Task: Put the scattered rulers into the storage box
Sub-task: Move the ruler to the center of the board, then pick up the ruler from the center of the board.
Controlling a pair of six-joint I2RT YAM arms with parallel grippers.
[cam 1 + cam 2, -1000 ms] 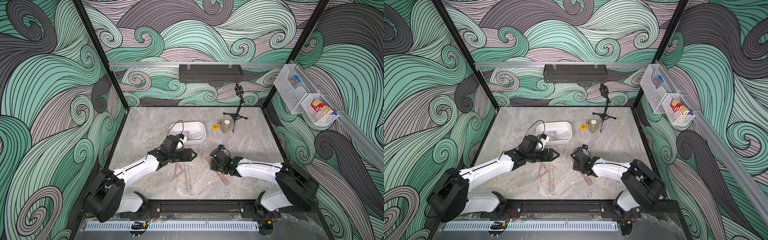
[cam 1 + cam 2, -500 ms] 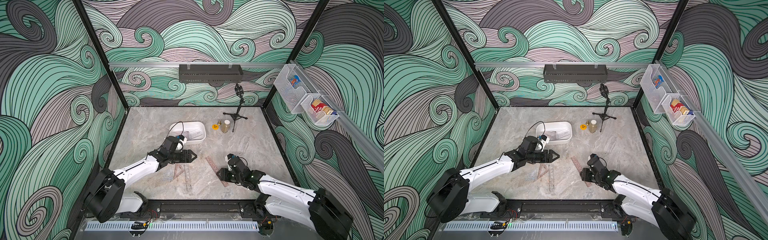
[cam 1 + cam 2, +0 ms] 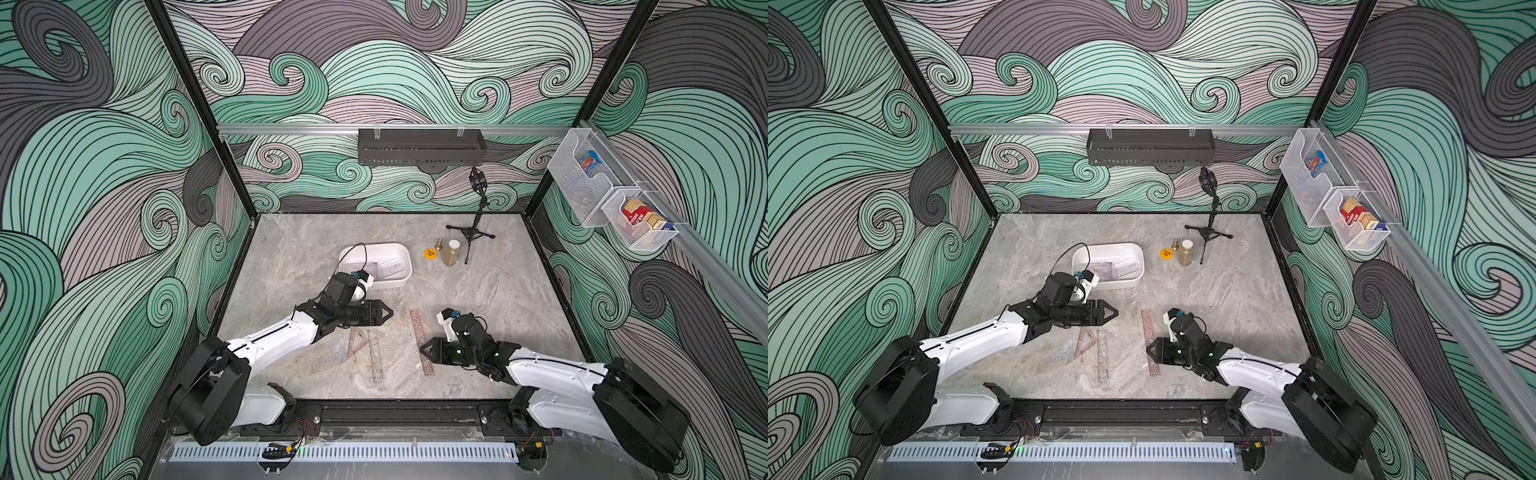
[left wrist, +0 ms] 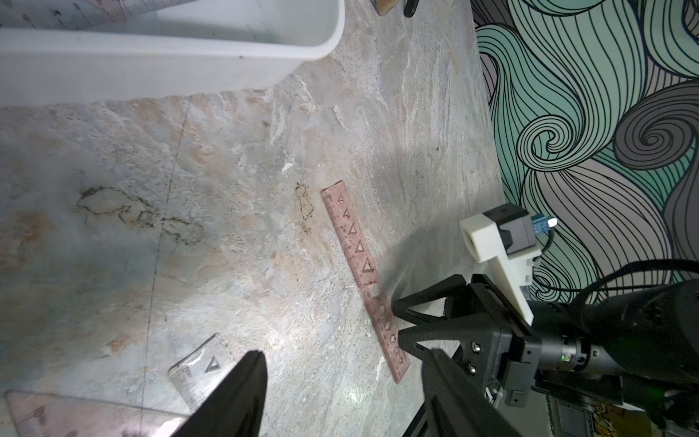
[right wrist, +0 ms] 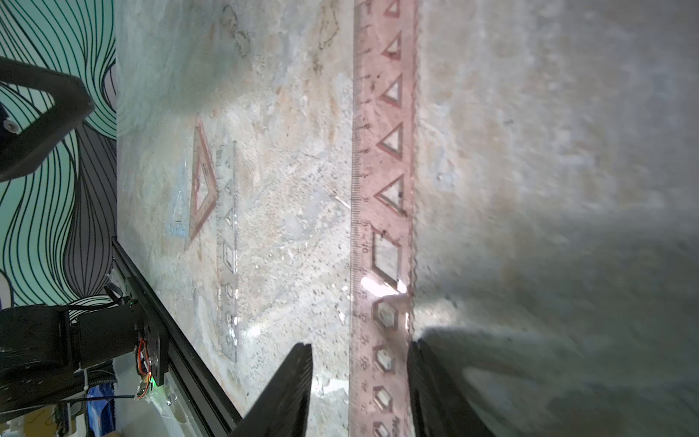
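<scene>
The white storage box (image 3: 398, 277) (image 3: 1133, 277) sits mid-table with clear rulers (image 3: 390, 268) lying inside. A pinkish stencil ruler (image 3: 419, 332) (image 3: 1148, 328) (image 4: 355, 249) (image 5: 382, 189) lies flat on the table. My right gripper (image 3: 426, 351) (image 3: 1150, 351) (image 5: 359, 346) is open, low over its near half, with a finger on each side of it. My left gripper (image 3: 385, 314) (image 3: 1113, 312) (image 4: 342, 353) hovers open and empty just in front of the box. A clear straight ruler (image 3: 376, 355) (image 5: 227, 246) and a pink triangle (image 3: 356, 340) (image 5: 202, 181) lie below it.
At the back stand a small amber bottle (image 3: 451, 253), a yellow disc (image 3: 429, 253) and a black mini tripod (image 3: 473, 232). A dark tray (image 3: 419, 147) hangs on the rear wall and wire baskets (image 3: 611, 199) on the right wall. A black rail (image 3: 395, 411) borders the front edge.
My right arm has drawn back toward the front right, and its gripper now points left over the pink ruler's near half. The left gripper has stayed put, its jaws slightly narrower.
</scene>
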